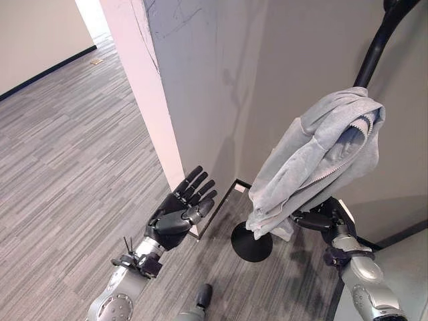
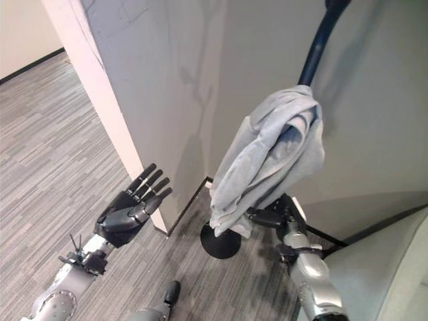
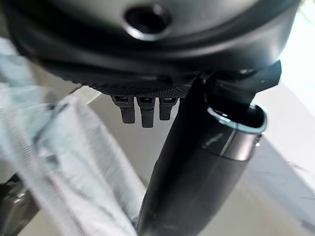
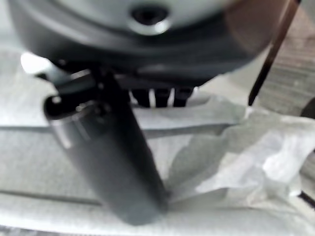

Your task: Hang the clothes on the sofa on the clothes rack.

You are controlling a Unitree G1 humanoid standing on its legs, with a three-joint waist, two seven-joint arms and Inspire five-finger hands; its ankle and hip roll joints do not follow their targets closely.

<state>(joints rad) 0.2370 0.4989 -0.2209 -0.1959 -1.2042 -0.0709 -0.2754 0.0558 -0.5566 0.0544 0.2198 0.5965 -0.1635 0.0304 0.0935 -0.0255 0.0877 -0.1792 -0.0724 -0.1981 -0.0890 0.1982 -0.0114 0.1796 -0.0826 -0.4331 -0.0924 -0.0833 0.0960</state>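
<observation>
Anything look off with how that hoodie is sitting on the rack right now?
The grey hoodie hangs bunched and folded over the black rack pole, not spread out. Its lower edge hangs just above the round base. The right hand is at its lower edge; the left hand is open, apart.

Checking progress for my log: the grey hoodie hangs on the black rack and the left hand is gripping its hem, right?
Not quite. The grey hoodie hangs on the black rack, but the left hand is open and apart from it, as the left eye view shows.
</observation>
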